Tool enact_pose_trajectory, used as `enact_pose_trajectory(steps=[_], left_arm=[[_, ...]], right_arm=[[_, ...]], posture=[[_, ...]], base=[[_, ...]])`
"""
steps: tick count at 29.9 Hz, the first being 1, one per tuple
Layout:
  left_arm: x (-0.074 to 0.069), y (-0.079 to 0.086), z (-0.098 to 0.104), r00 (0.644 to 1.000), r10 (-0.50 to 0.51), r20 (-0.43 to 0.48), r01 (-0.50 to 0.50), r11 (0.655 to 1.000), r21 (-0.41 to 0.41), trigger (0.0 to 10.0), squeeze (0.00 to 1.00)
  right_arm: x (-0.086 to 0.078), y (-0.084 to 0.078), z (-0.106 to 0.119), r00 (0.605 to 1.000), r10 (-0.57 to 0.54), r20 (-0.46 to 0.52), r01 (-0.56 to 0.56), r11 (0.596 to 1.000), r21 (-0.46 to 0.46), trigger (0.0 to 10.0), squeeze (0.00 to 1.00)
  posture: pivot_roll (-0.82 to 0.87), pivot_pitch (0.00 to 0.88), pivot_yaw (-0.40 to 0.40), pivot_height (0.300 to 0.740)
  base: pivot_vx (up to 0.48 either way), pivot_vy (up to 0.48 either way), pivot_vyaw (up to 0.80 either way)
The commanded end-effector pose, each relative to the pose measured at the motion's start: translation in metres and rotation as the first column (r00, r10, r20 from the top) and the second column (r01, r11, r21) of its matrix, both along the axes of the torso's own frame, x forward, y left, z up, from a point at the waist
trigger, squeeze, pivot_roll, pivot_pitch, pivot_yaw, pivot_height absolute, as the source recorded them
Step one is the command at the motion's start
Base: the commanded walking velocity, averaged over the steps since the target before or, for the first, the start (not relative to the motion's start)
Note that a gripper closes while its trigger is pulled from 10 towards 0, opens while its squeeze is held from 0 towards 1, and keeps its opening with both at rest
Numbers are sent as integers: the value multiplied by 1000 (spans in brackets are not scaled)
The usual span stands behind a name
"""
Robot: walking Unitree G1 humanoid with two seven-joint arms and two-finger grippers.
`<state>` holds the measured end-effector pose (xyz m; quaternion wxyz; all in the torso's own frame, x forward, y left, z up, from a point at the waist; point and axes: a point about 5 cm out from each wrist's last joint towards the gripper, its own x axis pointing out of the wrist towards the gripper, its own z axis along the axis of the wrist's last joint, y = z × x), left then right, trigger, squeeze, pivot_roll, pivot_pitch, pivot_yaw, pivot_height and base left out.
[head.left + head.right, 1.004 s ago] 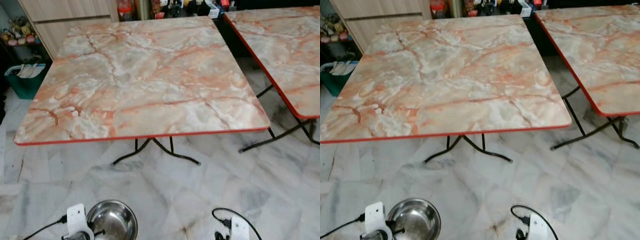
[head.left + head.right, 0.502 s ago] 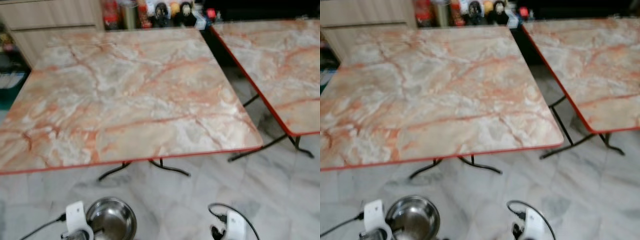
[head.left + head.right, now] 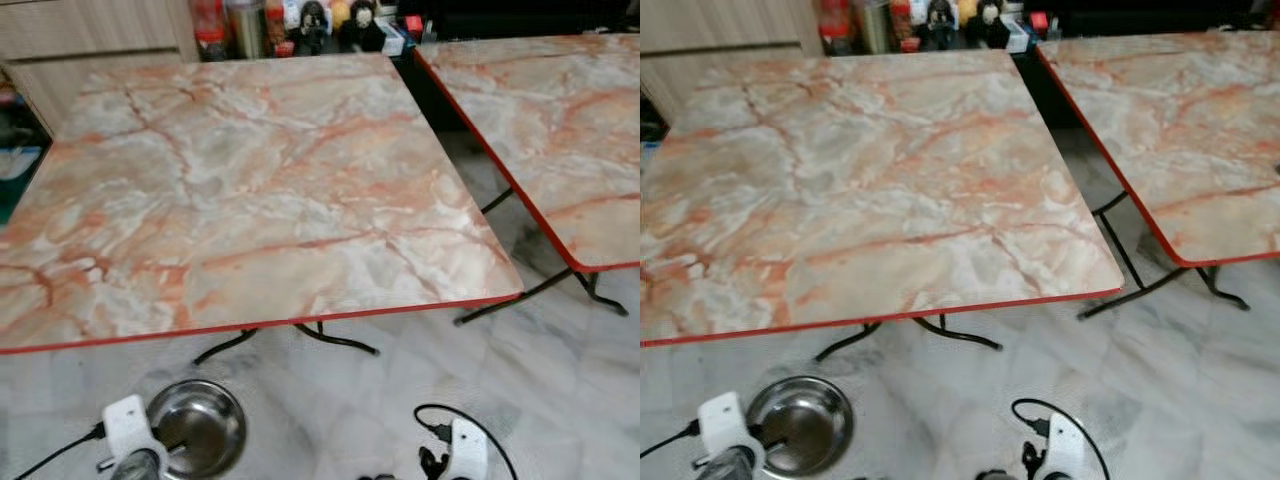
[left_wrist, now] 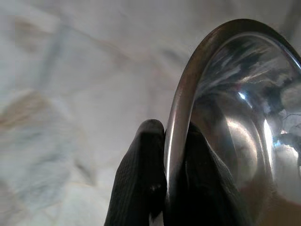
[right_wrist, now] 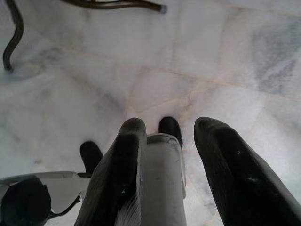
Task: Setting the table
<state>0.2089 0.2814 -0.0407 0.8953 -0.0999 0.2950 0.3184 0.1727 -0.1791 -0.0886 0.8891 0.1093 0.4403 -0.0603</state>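
Steel bowl (image 3: 196,427) empty, rim pinched by left gripper (image 4: 175,188), low before marble table (image 3: 250,180), right gripper (image 5: 186,174) spread over floor (image 3: 540,380).

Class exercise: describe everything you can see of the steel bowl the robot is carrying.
The bowl is round, shiny bare metal, probably stainless steel, with a thin rolled rim and a smooth, empty inside that mirrors its surroundings. It sits low in the head views, mouth up, held over the marble floor just short of the near table. The left gripper is shut on its rim, one black finger outside the wall and one inside. Nothing else touches it.
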Motion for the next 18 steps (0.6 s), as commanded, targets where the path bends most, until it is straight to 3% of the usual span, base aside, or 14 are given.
enact_pose_trajectory(steps=[1,3,5,8,9,11,12,13,14,17,18], left_arm=[[0,14,9,997,72,39,-74,996,57,10000,0],[6,29,24,987,130,94,-143,978,149,10000,0],[11,46,46,962,207,178,-248,936,251,10000,0],[14,63,67,938,258,230,-328,876,354,10000,0],[14,74,80,920,296,256,-381,825,418,10000,0],[14,78,85,913,308,266,-399,806,436,10000,0],[15,91,102,889,340,307,-454,749,483,10000,0],[15,91,102,889,340,307,-454,749,483,10000,0],[16,101,115,873,358,330,-485,700,524,10000,0],[15,102,119,868,366,336,-496,682,537,10000,0],[15,113,139,837,395,379,-547,609,574,10000,0]], right_arm=[[-4,-1,-2,1000,-5,-13,5,1000,-3,10000,0],[-3,1,-1,1000,-2,-12,2,1000,-2,10000,0],[-2,3,-1,1000,1,-9,-1,1000,1,10000,0],[-1,4,-1,1000,4,-7,-4,1000,2,10000,0],[-1,4,-1,1000,5,-6,-5,1000,3,10000,0],[0,4,-1,1000,6,-6,-6,1000,3,10000,0],[0,4,0,1000,7,-3,-7,1000,3,10000,0],[0,4,0,1000,7,-3,-7,1000,3,10000,0],[0,3,0,1000,7,-1,-7,1000,2,10000,0],[0,3,0,1000,7,0,-7,1000,2,10000,0],[0,2,0,1000,5,0,-5,1000,3,10000,0]], posture=[[10,157,15,740],[15,156,16,740],[15,156,16,740],[18,154,15,740],[21,154,16,740],[24,153,15,740],[23,154,16,740],[23,154,16,740],[23,154,16,740],[23,154,16,740],[23,152,20,740]], base=[[0,0,0],[0,0,0],[0,0,0],[0,0,0],[0,0,0],[0,0,0],[0,0,0],[0,0,0],[0,0,0],[0,0,0],[0,0,0]])
